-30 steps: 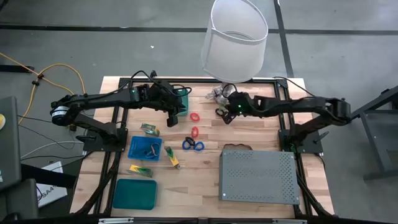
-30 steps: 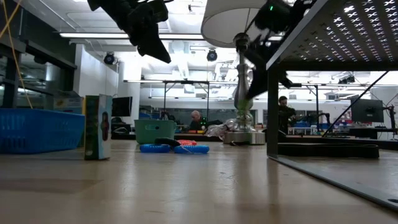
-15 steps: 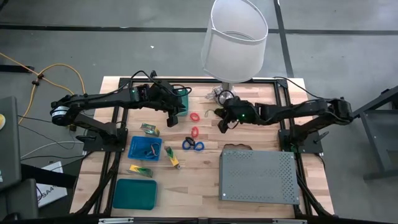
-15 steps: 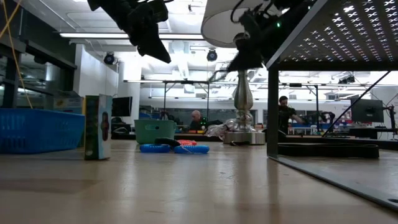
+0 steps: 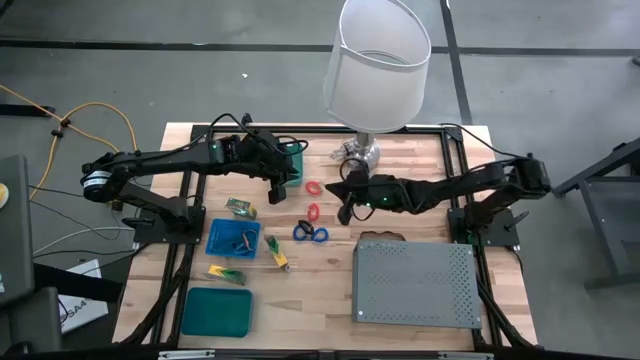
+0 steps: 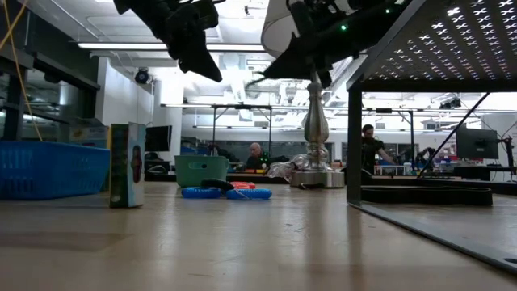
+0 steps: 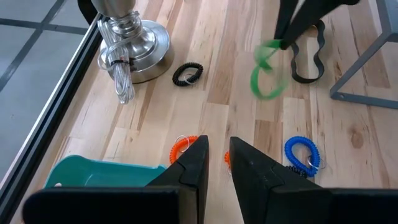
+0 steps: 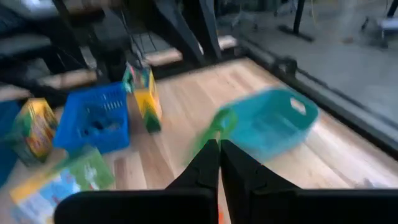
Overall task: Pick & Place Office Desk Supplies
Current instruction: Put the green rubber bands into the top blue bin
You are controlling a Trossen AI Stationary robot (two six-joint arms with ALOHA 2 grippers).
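Note:
My right gripper (image 5: pixel 345 208) hovers over the table's middle, shut on a small green loop (image 7: pixel 266 78). The loop shows blurred ahead of the fingers in the right wrist view (image 8: pixel 214 124). My left gripper (image 7: pixel 217 152) hangs above the far-left part of the table (image 5: pixel 277 192), its fingers a little apart with nothing between them. Red loops (image 5: pixel 313 187), blue loops (image 5: pixel 310 233) and two black loops (image 7: pixel 188 73) lie flat on the wood. Yellow-and-green blocks (image 5: pixel 240 207) lie at the left. My right gripper pinches the green loop by one end (image 7: pixel 275 47) between its two fingertips. The fingers reach in from the table's right, slanting a little downward. The loop sticks out ahead of the tips, clear of the table.
A lamp with a white shade (image 5: pixel 375 60) and chrome base (image 7: pixel 134 40) stands at the far middle. A grey perforated box (image 5: pixel 415 283) fills the near right. A teal bin (image 5: pixel 292 158), blue basket (image 5: pixel 233 238) and teal tray (image 5: pixel 215 311) are on the left.
My right gripper has gone from beside the lamp base toward the table's near edge and a little left. Its fingers have tipped up closer to level and stayed shut.

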